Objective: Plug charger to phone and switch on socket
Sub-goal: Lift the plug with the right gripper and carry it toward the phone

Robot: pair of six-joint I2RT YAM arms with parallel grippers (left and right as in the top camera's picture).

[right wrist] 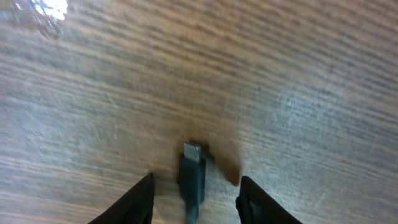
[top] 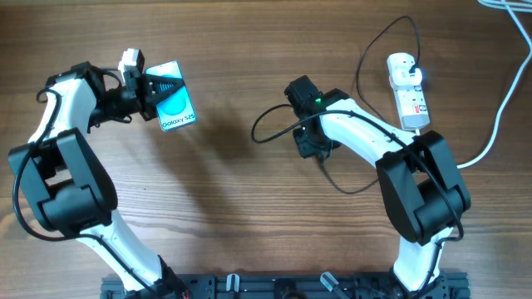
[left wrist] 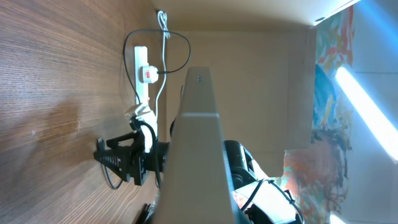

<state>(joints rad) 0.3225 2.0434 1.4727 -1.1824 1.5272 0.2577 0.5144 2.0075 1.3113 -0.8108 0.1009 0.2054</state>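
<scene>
My left gripper point(top: 158, 87) is shut on the phone point(top: 176, 110), whose teal-blue screen with dark "Galaxy" text faces up at the far left. In the left wrist view the phone point(left wrist: 199, 143) shows edge-on as a grey slab that hides the fingers. The charger's black cable point(top: 270, 119) loops from its white adapter point(top: 413, 77) on the socket point(top: 409, 104) to my right gripper point(top: 310, 149). In the right wrist view the right gripper point(right wrist: 196, 180) is open, with the plug tip point(right wrist: 193, 163) lying on the wood between its fingers, touching neither. The socket also shows in the left wrist view point(left wrist: 142, 65).
A thick white cord point(top: 499, 116) runs from the socket off the far right edge. The right arm's black gripper point(left wrist: 124, 158) shows in the left wrist view. Bare wooden tabletop point(top: 224, 191) lies between the arms.
</scene>
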